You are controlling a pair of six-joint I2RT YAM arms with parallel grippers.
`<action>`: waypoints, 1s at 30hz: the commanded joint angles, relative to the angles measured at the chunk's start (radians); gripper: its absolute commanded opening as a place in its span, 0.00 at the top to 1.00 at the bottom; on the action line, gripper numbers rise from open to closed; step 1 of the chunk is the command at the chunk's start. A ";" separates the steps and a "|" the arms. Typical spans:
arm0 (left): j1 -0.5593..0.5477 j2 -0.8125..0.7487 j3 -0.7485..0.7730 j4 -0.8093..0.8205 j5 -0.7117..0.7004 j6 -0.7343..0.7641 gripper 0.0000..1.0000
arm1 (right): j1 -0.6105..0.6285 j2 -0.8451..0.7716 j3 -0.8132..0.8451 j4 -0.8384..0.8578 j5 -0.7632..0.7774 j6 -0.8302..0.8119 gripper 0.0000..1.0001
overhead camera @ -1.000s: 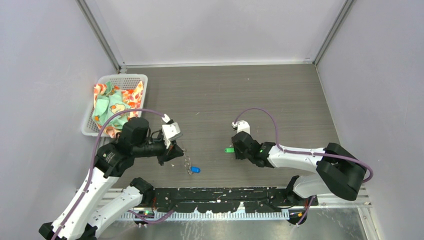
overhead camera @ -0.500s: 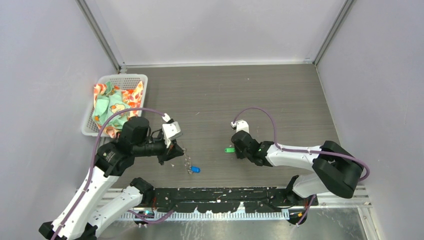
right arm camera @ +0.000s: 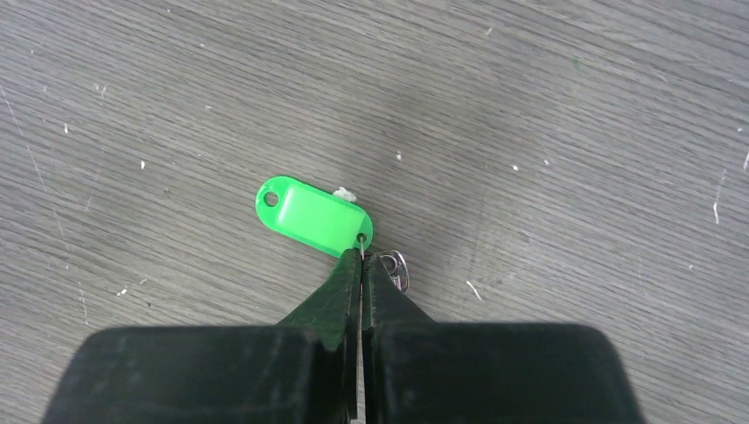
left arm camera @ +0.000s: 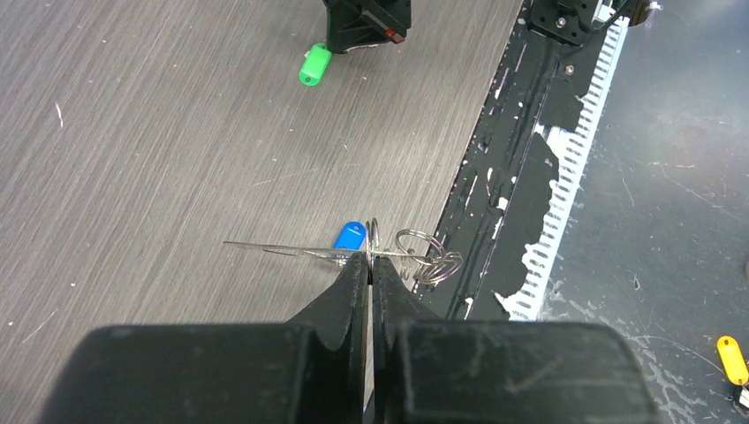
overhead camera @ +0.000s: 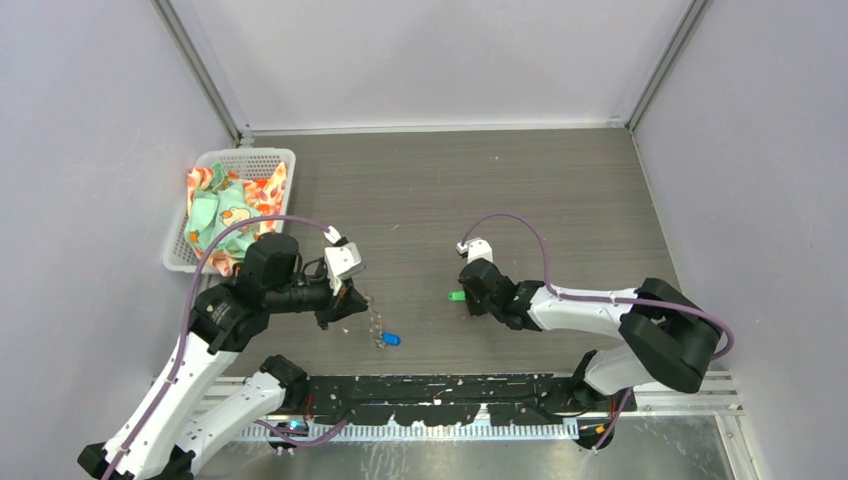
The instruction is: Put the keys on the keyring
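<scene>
A grey wood-grain table (overhead camera: 560, 200) fills a plain-walled booth, with a white basket (overhead camera: 222, 157) of cloth well behind the left claw. The left arm (overhead camera: 215, 320) is folded, its forearm level. The right arm (overhead camera: 590, 305) lies low, stretched toward the middle. The left claw (left arm camera: 371, 265) is pinched tight on the thin wire of the keyring (left arm camera: 291, 250), and the blue key (left arm camera: 349, 236) hangs well off its tips, seemingly already strung. The right claw (right arm camera: 360, 256) is clamped at the ring end of the green key (right arm camera: 309, 215), which lies flat just ahead of its tips. The step in hand looks like picking up the second key. Next comes a lift and a carry to the ring, well apart on its left — then fine alignment.
</scene>
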 commanded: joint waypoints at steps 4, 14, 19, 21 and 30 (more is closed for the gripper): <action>-0.005 -0.002 0.041 0.023 0.003 -0.013 0.99 | -0.003 0.021 0.041 0.033 -0.048 -0.029 0.99; -0.005 0.011 0.029 0.018 0.026 -0.012 1.00 | 0.002 -0.313 0.009 0.050 -0.327 -0.062 0.99; -0.004 0.033 0.027 0.027 0.067 -0.014 1.00 | 0.078 -0.382 0.070 -0.016 -0.408 -0.087 0.99; -0.005 0.043 0.029 0.029 0.082 -0.014 1.00 | 0.118 -0.366 0.101 -0.013 -0.420 -0.097 0.99; -0.006 0.063 0.026 0.016 0.119 -0.002 1.00 | 0.231 -0.285 0.255 0.036 -0.458 -0.139 0.99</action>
